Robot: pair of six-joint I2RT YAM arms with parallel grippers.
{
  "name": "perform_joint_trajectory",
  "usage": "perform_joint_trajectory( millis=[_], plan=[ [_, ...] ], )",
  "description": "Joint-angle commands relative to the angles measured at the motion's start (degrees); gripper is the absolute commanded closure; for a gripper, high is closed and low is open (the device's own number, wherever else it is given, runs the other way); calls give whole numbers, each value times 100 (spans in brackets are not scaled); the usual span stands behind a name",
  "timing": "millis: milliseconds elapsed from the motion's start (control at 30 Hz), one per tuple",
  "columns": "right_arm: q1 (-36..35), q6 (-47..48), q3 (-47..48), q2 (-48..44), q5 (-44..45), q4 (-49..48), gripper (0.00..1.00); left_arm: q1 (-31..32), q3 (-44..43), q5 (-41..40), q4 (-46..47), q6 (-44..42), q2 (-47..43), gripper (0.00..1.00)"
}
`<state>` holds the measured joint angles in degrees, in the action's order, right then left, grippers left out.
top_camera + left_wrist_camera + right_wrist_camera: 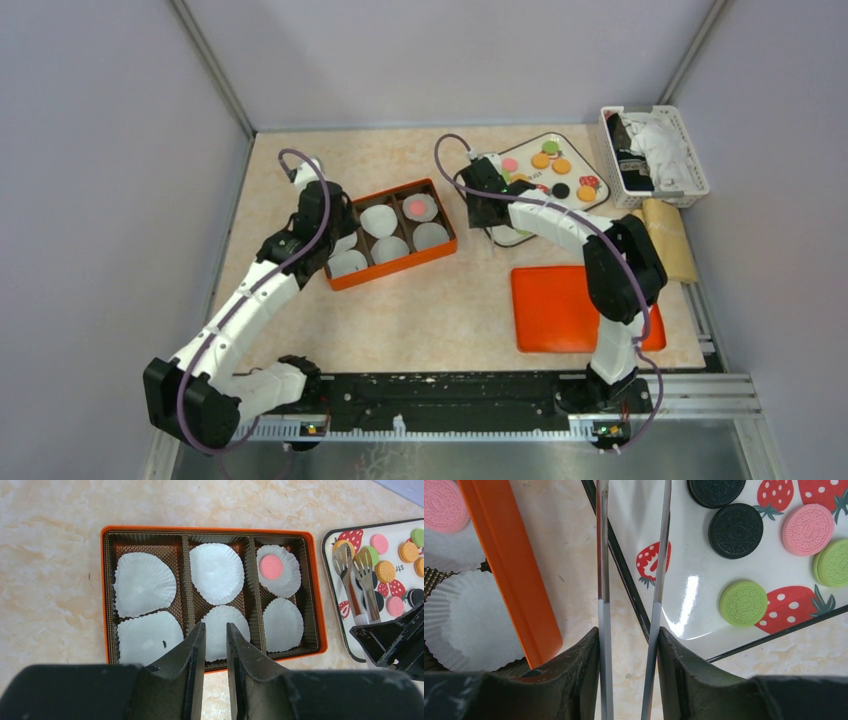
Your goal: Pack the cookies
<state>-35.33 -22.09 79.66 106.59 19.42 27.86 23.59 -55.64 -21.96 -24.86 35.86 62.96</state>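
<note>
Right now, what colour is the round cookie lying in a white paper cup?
Pink cookie; left wrist view.

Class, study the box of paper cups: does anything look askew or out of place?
Yes. The two paper cups in the box's left compartment look flattened and lopsided, unlike the rounder ones beside them. The lower one carries a small dark speck.
</note>
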Motion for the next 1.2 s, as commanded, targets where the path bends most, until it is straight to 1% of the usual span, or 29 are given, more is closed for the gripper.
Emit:
perform_joint_trajectory(
  millis=[0,67,133,400,667,800,967,1167],
  plan=[
    [68,84,435,-108,97,-132,75,-30,18,-85,67,-17,-224,72],
    [62,120,470,-206,65,-181,80,-30,18,-103,51,-18,-266,72],
    [50,138,416,-426,-18,-301,82,-31,17,-122,40,-17,-302,72],
    [-222,252,309,-1176,-59,-255,83,-31,-17,-131,12,-26,-308,73],
    [-887,332,400,-1692,85,-11,85,-31,-94,-168,-53,-31,-364,73],
    [-1414,354,567,-1777,86,137,85,-30,-182,-301,-171,-35,-449,72],
    [-1975,294,717,-1590,-210,212,85,-32,-237,-408,-235,-44,-592,70],
    [-2179,192,807,-1091,-661,54,85,-39,-229,-412,-330,-33,-615,70]
  ],
)
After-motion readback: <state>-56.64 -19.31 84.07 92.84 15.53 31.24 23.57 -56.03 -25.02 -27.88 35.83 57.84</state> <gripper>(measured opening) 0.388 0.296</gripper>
